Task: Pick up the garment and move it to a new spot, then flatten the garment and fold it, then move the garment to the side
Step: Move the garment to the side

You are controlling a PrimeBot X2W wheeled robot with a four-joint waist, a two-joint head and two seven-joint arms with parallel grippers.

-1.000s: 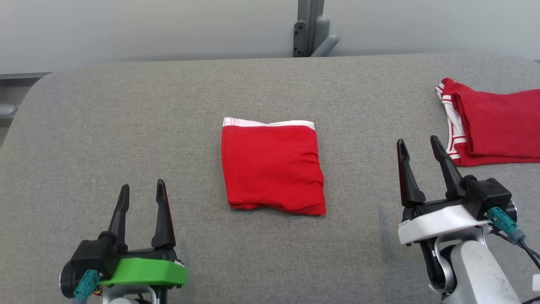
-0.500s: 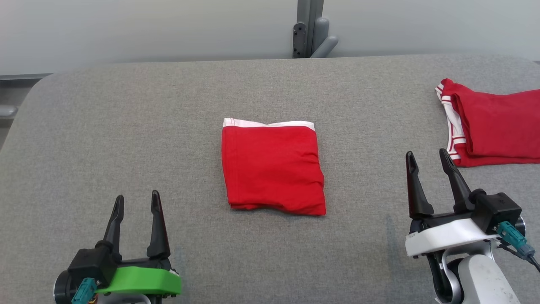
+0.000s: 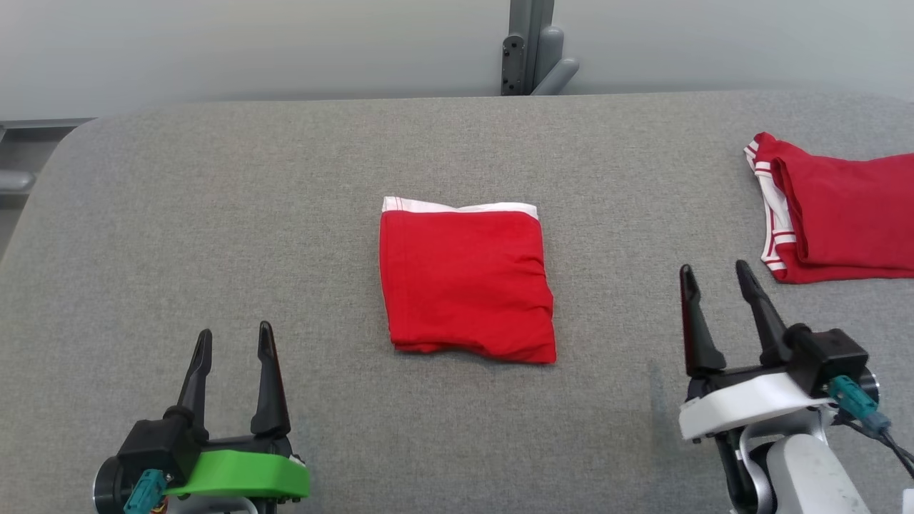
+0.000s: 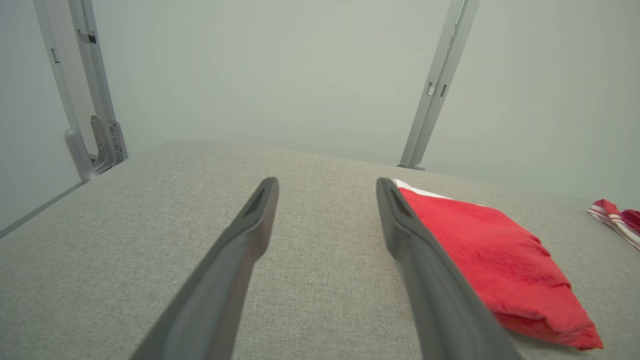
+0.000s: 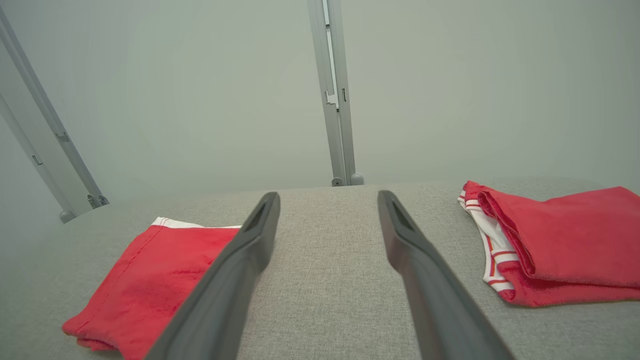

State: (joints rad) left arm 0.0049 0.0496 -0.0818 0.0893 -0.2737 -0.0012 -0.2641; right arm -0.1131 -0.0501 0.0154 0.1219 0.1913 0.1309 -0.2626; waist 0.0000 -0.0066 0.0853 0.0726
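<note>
Since a second ago the left gripper [image 3: 235, 328] and the right gripper [image 3: 713, 265] have both drawn back toward the near edge of the table [image 3: 214, 178]. The head view has also drifted a little, so the camera moved; the garment [image 3: 464, 285] lies as it did. Far left: left gripper with green collar, fingers spread apart and empty, tips pointing away over bare grey cloth, well apart from the garment. Centre: garment lies folded flat on the table between the two grippers. It is red and roughly square, with a white waistband along the far edge, wrinkles near the right side and layered edges at the near side. Right: right gripper with white collar, fingers likewise parted and holding nothing, clear of both red pieces. Far right: second garment [image 3: 842, 214], red with white striped trim, folded, running off the head view's edge. Grey post [image 3: 528, 43] stands behind the table's far edge.
</note>
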